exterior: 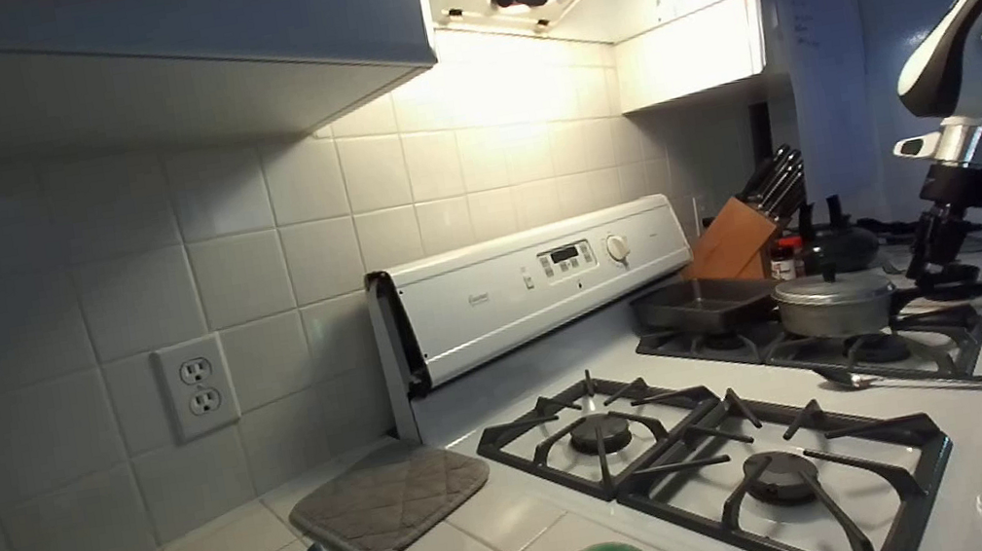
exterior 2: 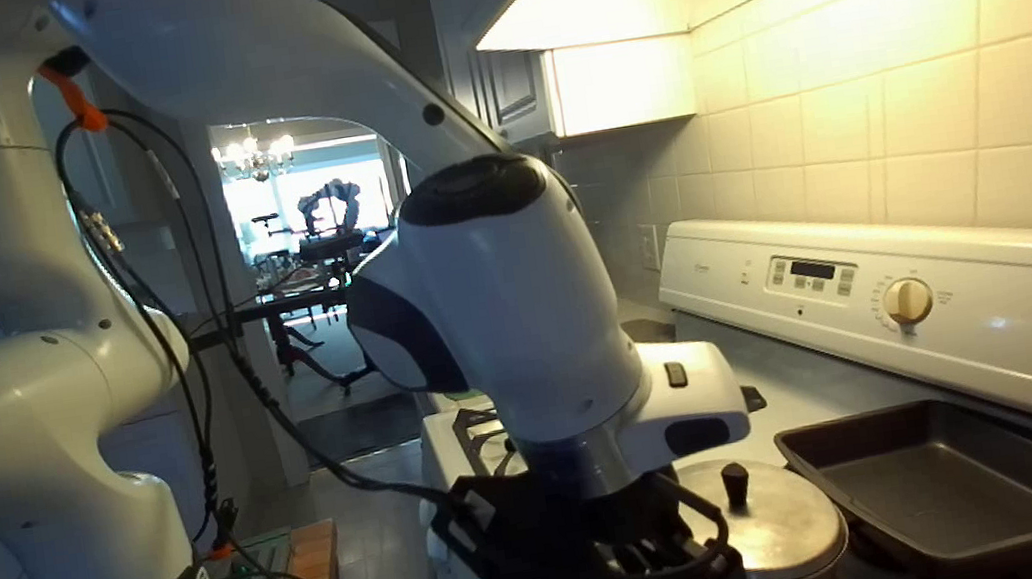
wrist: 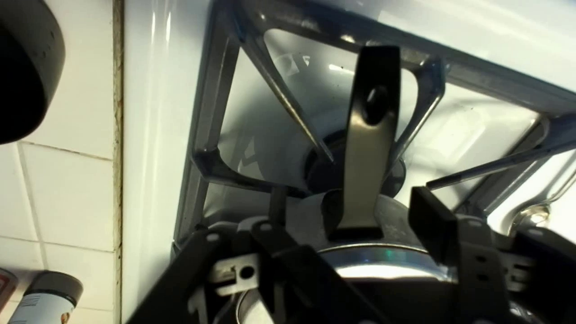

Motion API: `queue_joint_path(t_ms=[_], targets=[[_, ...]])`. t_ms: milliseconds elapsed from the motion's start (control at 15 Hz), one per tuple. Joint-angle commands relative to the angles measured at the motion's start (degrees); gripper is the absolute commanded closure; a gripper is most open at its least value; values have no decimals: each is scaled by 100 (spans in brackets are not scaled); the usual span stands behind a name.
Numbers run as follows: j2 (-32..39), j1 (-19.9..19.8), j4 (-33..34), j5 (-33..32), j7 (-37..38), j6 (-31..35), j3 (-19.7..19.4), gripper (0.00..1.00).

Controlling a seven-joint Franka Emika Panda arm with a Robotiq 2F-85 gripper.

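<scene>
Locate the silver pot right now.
In an exterior view, the pot sits right of centre, on the stove, just right of the baking pan. In the wrist view, its handle shows between the fingers of the open hand.

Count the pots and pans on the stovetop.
2. The lidded pot, nearest the open claw; and the baking pan, at the back by the control panel. Both show in both exterior views; a small one behind them could be hidden.

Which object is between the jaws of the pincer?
The wrist view shows the saucepan handle between the jaws of the open pincer, a gap on each side.
</scene>
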Motion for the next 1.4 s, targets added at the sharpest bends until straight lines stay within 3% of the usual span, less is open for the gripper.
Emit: queue_joint_path(t_ms=[0, 733, 1000, 1333], targets=[[80, -8, 46, -323, 101, -49, -15, 1], [633, 103, 199, 316, -119, 384, 225, 0], [739, 92, 240, 1186, -471, 589, 442, 43], [906, 74, 309, 1775, -868, 776, 619, 77]])
